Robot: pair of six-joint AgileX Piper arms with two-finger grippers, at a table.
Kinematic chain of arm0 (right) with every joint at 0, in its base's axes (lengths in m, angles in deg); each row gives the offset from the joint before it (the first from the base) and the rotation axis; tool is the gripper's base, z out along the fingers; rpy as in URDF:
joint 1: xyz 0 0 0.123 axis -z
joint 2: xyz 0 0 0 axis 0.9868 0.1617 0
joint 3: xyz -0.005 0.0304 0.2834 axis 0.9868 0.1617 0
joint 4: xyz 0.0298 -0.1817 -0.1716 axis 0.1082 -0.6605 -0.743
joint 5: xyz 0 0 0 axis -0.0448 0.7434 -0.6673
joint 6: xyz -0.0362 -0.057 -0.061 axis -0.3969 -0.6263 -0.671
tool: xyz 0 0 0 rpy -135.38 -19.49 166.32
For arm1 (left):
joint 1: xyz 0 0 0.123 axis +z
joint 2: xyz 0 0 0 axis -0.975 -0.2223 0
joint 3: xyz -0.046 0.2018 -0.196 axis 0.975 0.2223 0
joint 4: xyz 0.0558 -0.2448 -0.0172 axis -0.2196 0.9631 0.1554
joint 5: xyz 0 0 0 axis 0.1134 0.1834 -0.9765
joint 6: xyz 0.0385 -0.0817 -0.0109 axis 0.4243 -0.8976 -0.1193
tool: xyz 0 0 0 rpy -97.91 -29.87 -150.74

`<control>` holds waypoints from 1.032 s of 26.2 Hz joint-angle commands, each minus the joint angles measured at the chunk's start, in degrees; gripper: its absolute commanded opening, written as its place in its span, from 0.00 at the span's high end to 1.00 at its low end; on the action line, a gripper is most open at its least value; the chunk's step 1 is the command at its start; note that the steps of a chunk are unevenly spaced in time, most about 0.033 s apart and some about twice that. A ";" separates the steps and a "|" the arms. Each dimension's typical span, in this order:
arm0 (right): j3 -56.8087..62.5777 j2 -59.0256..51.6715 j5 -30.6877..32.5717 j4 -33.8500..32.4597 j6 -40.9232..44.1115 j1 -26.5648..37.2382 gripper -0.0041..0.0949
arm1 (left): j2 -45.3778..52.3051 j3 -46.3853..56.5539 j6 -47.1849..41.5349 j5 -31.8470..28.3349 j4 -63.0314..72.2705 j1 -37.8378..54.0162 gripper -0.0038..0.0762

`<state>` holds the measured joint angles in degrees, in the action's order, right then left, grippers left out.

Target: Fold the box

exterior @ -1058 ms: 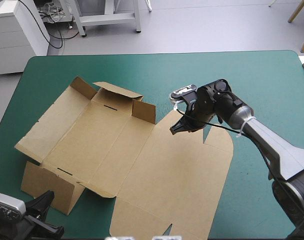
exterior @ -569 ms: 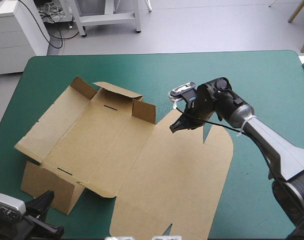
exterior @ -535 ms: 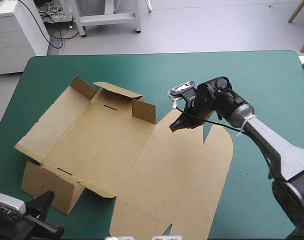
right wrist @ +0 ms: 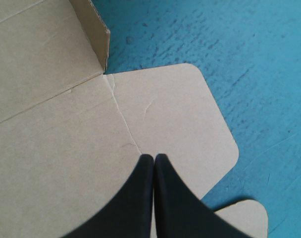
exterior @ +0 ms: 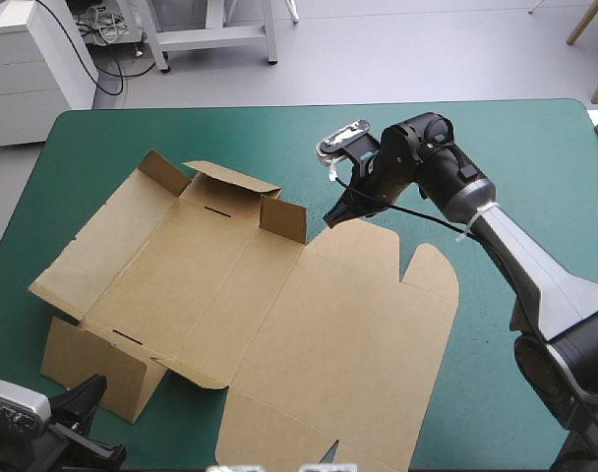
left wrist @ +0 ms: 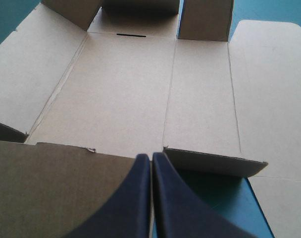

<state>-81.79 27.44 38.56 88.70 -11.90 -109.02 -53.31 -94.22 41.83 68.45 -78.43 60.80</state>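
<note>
Box: you see the brown box [exterior: 279,315] opened out on the teal-green cover [exterior: 515,157], left of the table's middle, its broad panels lying flat.
Far-left end: a short wall [exterior: 230,187] stands raised here, with a dark slot in the floor just in front of it. A side flap [exterior: 284,218] stands upright at its right.
Near-left end: a side panel [exterior: 92,364] stands upright by the table's near-left corner. In the left wrist view a short flap [left wrist: 215,161] stands lifted off the cover next to it.
Lid panel: the large flat panel on the right ends in a rounded flap [right wrist: 180,114] at its far edge, lying flat on the cover.
Right gripper: your right gripper [exterior: 336,218] hangs over the rounded flap, tips pointing down at the crease where the flap joins the lid. The black fingers are pressed together into one point and grip nothing. The tips do not touch the board.
Left gripper: your left gripper [left wrist: 151,157] sits low at the table's near-left corner, aimed across the box toward the slotted far wall. Its fingers meet in a closed arch with nothing between them, and the near edge of the box lies just under its tips.
</note>
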 commanded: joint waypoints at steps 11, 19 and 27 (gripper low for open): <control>-16.09 8.71 -1.17 8.50 -10.35 -1.55 0.98 | -1.04 -1.34 0.03 -4.43 0.13 -0.30 0.96; -22.34 13.95 -1.17 7.53 -13.94 -5.19 0.98 | -1.04 -1.34 0.03 -4.43 0.13 -0.30 0.96; -22.71 15.27 -1.32 8.30 -20.53 -5.33 0.92 | -1.04 -1.34 -0.66 -4.43 -0.07 -0.30 0.96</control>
<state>-102.54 46.22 38.82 95.96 -28.49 -114.46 -53.31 -94.22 41.77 68.27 -78.43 60.80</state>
